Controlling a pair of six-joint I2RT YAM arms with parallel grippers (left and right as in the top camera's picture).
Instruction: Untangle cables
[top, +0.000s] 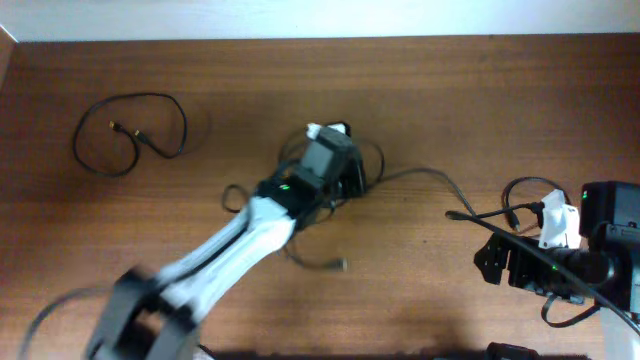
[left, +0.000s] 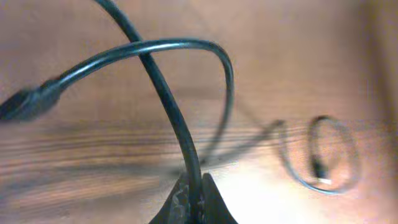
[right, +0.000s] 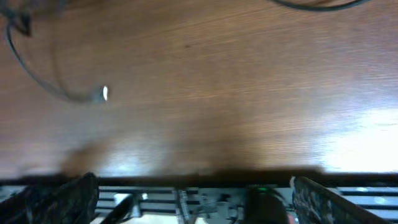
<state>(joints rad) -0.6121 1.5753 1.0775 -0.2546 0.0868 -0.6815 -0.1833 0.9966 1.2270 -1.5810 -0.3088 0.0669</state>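
Diagonally outstretched, left arm's (top: 235, 245) fingers (left: 177, 204) pinch a cable (left: 165, 96).

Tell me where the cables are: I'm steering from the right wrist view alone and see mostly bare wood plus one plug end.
Observer: Overhead shows the tangle at the middle of the table, partly under the left arm.
Operator: Is that arm holding anything?
Observer: Yes. Its wrist view shows the left end effector shut on one cable.
Operator: Any cable already free?
Observer: One looped cable lies alone at the far left, apart from the tangle.
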